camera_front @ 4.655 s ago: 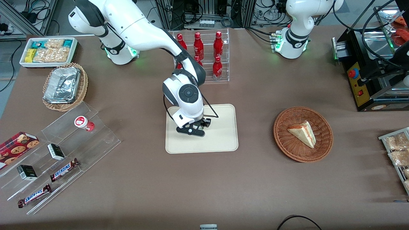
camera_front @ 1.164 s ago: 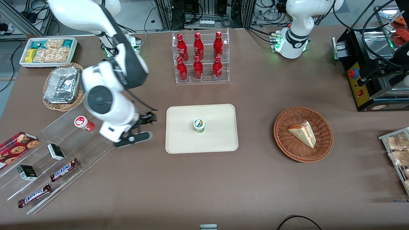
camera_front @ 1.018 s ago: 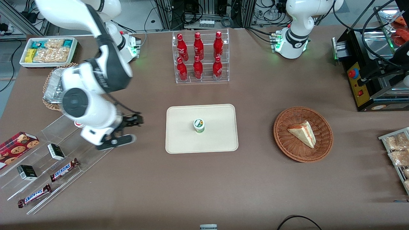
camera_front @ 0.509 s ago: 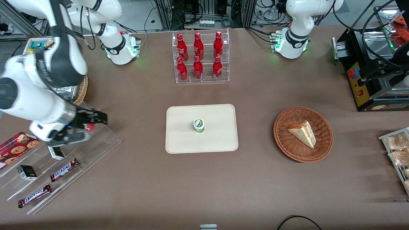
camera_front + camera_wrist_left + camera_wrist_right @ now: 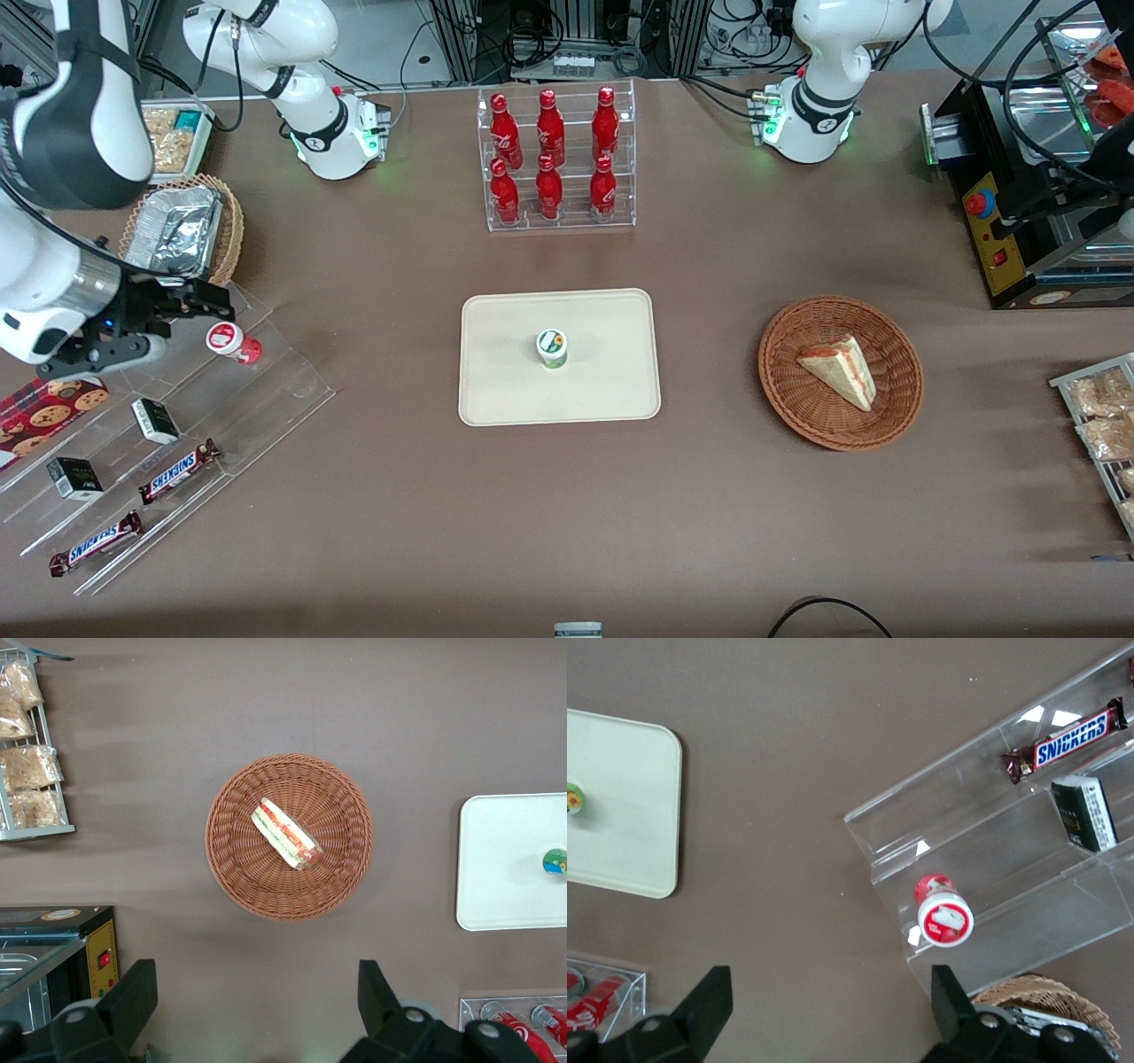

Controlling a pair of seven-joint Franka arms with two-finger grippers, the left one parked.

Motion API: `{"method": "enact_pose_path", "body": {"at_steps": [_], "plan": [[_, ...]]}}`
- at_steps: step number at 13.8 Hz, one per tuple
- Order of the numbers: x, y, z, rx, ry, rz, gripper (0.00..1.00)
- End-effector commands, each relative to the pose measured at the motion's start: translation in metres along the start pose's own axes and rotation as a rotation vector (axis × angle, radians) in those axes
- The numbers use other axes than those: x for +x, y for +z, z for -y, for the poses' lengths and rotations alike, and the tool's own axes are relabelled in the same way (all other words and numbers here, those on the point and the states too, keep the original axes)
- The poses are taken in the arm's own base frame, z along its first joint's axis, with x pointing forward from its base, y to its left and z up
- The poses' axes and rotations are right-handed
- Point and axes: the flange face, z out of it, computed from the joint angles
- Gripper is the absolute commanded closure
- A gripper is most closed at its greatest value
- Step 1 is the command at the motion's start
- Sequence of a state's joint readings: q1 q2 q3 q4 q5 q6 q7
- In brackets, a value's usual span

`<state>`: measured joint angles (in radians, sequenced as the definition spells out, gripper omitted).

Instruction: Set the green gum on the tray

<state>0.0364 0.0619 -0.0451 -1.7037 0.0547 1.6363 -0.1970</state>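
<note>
Jaws of the right gripper (image 5: 146, 323) stand open and empty above the clear stepped display (image 5: 221, 390), beside the red canister (image 5: 232, 342). Farther along the brown worktop (image 5: 709, 496), the green gum (image 5: 553, 347) stands upright, mid-tray (image 5: 611, 390). It looks light, rigid and smooth; grip across its round sides. Open space surrounds the tray.

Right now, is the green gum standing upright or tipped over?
Upright: the green gum stands lid-up on the tray; the open gripper hovers above the clear stand.

Matt cream tray (image 5: 602, 390); clear glossy acrylic rack (image 5: 266, 390); woven wicker basket (image 5: 899, 399); crinkled shiny foil trays (image 5: 173, 230).
</note>
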Motion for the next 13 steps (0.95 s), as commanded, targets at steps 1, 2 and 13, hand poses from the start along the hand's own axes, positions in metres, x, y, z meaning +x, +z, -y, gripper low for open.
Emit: {"method": "enact_pose_path", "body": {"at_steps": [1,2,13], "plan": [[-0.024,-0.015,-0.002,-0.038,-0.008,0.024,0.00],[-0.031,-0.022,-0.002,-0.038,0.001,0.034,0.00],[-0.065,-0.050,-0.017,-0.023,0.170,0.077,0.00]]}}
